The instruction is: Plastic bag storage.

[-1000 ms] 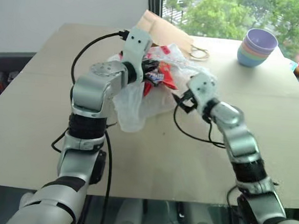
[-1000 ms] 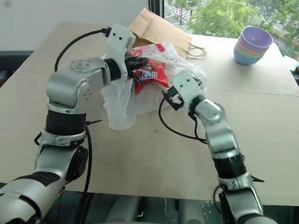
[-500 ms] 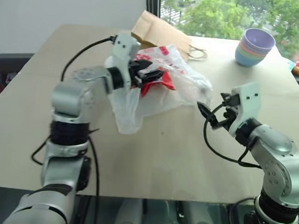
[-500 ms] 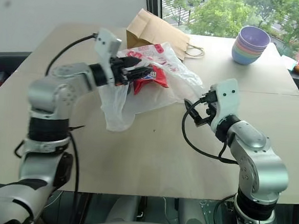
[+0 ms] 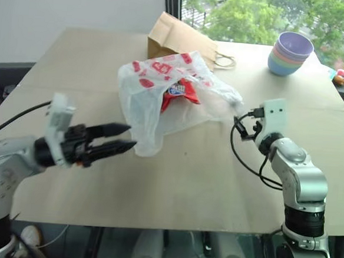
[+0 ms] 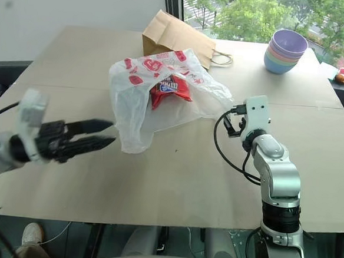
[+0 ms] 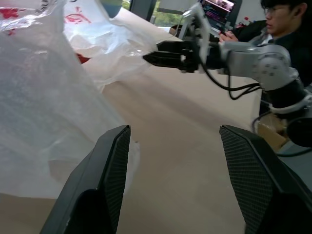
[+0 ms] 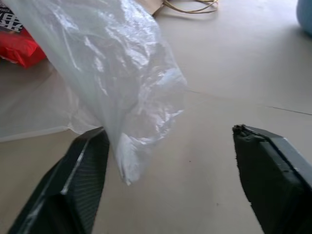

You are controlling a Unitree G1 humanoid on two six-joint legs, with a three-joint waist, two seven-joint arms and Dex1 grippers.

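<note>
Tabletop [image 5: 186,183] carries the plastic bag [image 5: 154,83] between both spread, empty grippers; right gripper [image 6: 229,118] nearly touches its corner, left gripper [image 5: 123,144] just beside.

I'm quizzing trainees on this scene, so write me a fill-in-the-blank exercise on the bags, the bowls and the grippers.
1. The red chip packet lies inside the translucent ____ bag.
2. Behind that bag lies a brown ____ bag with handles.
3. The pastel bowls at the far right of the table are ____ one inside another.
4. The left gripper and the right gripper both hold ____.

Missing words: plastic; paper; stacked; nothing
</note>
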